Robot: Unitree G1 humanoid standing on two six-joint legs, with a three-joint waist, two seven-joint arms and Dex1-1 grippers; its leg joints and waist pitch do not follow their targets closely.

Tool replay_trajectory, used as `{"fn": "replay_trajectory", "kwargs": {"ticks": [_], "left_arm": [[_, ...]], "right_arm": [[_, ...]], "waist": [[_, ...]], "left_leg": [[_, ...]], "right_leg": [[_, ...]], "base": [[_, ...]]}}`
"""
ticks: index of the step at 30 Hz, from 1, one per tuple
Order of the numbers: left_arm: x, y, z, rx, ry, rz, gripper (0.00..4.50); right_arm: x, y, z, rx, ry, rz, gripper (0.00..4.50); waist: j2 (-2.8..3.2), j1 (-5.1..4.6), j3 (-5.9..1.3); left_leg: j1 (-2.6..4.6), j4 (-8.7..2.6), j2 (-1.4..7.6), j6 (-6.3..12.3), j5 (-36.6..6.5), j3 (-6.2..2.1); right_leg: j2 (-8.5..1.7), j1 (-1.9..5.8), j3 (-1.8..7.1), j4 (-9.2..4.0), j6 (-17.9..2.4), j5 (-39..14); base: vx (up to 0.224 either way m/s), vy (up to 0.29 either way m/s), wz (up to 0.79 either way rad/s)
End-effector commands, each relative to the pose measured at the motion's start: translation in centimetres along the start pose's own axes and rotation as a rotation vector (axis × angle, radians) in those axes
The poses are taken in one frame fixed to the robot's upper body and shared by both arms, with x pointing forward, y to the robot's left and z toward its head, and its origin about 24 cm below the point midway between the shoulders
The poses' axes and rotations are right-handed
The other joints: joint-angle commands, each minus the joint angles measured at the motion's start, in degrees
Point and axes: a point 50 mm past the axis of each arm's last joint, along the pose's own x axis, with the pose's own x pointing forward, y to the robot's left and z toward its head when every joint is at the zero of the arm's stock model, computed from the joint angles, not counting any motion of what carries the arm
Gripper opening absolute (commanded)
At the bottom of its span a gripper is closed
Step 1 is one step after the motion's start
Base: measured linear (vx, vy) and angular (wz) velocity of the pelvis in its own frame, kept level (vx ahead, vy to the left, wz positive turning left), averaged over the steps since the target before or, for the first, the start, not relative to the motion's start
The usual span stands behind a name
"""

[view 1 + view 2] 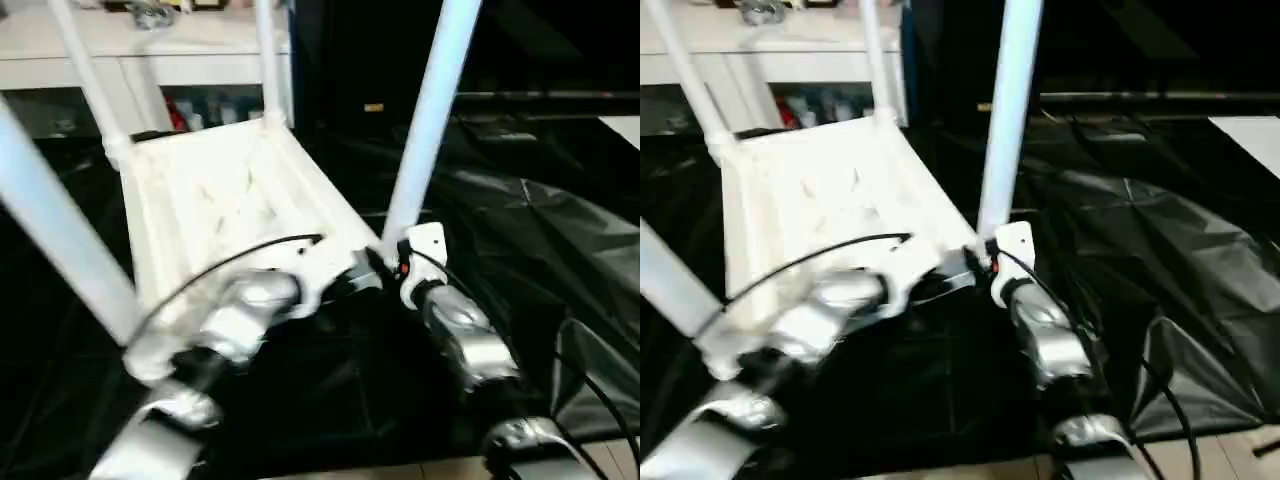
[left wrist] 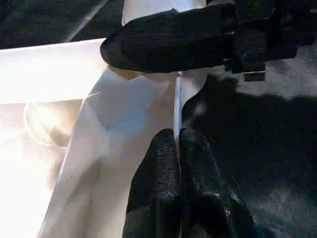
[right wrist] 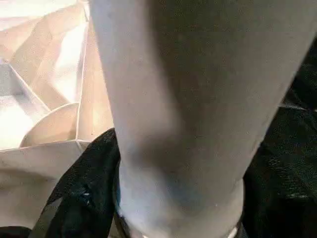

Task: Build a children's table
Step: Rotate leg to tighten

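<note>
Inverted children's table [image 1: 215,200] on black-draped counter [image 1: 540,240]; white cabinet [image 1: 150,50] behind. Left hand [image 2: 178,148] clamped on its rim. Right hand [image 1: 385,268] grips a leg [image 1: 425,120].

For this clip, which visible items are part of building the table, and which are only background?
Part of the job:
- white plastic square table top, upside down, ribbed underside up
- white tapered tube legs standing in its corners
- left tool, pinching the top's edge
- right tool, at the near leg's base

Background:
- black cloth
- white cabinet
</note>
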Motion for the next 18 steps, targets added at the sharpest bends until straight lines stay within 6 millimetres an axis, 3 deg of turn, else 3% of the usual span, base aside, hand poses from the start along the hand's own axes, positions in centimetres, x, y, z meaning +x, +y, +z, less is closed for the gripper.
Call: {"fn": "replay_trajectory", "kwargs": {"ticks": [1, 3, 6, 7, 9, 14, 18], "left_arm": [[0.5, -0.2, -0.8, -0.064, -0.002, 0.072, 0.0], [0.2, -0.1, -0.9, -0.058, -0.007, 0.057, 0.0], [-1.0, 0.4, -1.5, -0.037, -0.017, 0.008, 0.0], [-1.3, 0.6, -1.7, -0.034, -0.015, 0.003, 0.0], [-2.1, 0.9, -2.1, -0.01, -0.016, -0.034, 0.0], [-4.4, 1.6, -2.8, 0.049, -0.042, -0.148, 0.0], [-5.6, 1.4, -3.1, 0.065, -0.053, -0.246, 0.0]], "right_arm": [[0.1, 3.0, -1.2, 0.029, 0.033, 0.12, 2.74], [0.0, 3.1, -0.8, 0.038, 0.0, 0.161, 3.29], [-0.6, 3.2, -0.1, 0.026, -0.049, 0.312, 3.43], [-0.7, 3.1, 0.0, 0.027, -0.048, 0.338, 3.51], [-1.2, 2.5, 0.3, -0.026, -0.041, 0.425, 3.77], [-2.9, 0.8, 0.7, -0.126, -0.017, 0.636, 3.77], [-3.6, -0.2, 1.0, -0.159, -0.011, 0.699, 3.77]], "waist": [[-1.35, -0.26, -2.49], [-1.44, -0.19, -2.52], [-1.59, -0.13, -2.47], [-1.7, -0.54, -2.41], [-1.76, -0.81, -2.42], [-1.82, -0.72, -2.51], [-1.82, -0.7, -2.96]], "left_leg": [[0.53, -4.3, 2.25, 1.31, -16.01, -1.46], [0.49, -4.32, 2.29, 1.76, -15.75, -1.48], [0.09, -4.38, 2.39, 2.76, -15.54, -1.54], [-0.4, -4.53, 2.28, 2.95, -14.95, -1.66], [-0.18, -4.42, 2.21, 2.92, -15.15, -1.65], [-0.2, -4.19, 2.47, 3.79, -13.18, -1.41], [-0.44, -3.78, 2.64, 5.01, -8.55, -1.25]], "right_leg": [[-3.64, 0.96, 2.19, -5.75, -7.82, -20.56], [-3.64, 1.05, 2.12, -5.64, -8.1, -20.06], [-3.72, 1.3, 2.05, -5.55, -8.23, -19.19], [-3.65, 1.65, 1.9, -5.4, -8.05, -19.3], [-3.72, 1.47, 1.86, -5.73, -8.01, -21.4], [-3.77, 1.37, 2.04, -5.67, -8.45, -20.5], [-3.5, 1.7, 1.9, -4.18, -11.87, -9.44]], "base": [[0.0, 0.0, 0.0], [0.0, 0.0, 0.0], [0.0, 0.0, 0.0], [0.0, 0.0, 0.0], [0.0, 0.0, 0.0], [0.0, 0.0, 0.0], [0.0, 0.0, 0.0]]}}
